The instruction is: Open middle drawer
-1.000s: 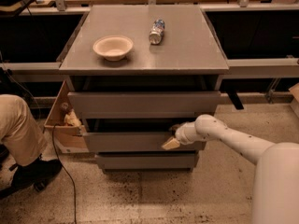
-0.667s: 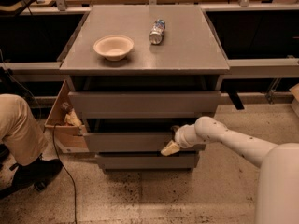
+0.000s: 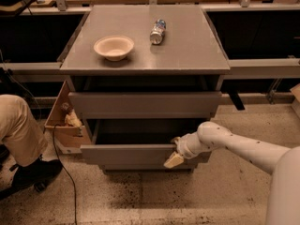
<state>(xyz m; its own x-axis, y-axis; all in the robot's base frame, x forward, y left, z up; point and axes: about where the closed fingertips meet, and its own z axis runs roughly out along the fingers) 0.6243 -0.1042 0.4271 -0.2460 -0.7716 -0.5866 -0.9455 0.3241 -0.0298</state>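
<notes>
While the middle drawer stands part-open | claw at its front edge, lower centre; closure: cannot tell | next, likely: pull outward.

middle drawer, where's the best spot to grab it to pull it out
Take the middle drawer by the top lip of its front, coming from the front and over from above. The front is flat with no handle, and the dark gap above leaves that lip exposed. The gripper is at that lip, right of centre.
</notes>
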